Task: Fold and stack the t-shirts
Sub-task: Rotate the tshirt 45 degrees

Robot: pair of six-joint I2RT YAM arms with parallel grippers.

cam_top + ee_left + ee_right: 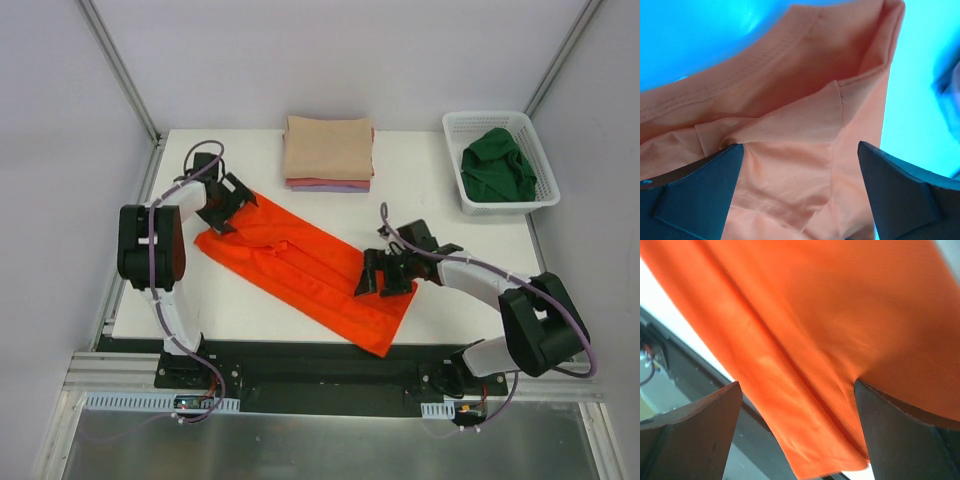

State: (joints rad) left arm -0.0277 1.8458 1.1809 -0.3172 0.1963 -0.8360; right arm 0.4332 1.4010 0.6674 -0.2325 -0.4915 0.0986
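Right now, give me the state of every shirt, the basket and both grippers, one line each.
Orange shirt: spread in a long slanted strip, sides folded in, not yet folded short.
Green shirt: crumpled, unfolded, inside the basket.
Folded stack: neatly folded shirts, beige on top.
Basket: upright, holding only the green shirt.
Left gripper: open, over the orange shirt's far end.
Right gripper: open, over its near end.
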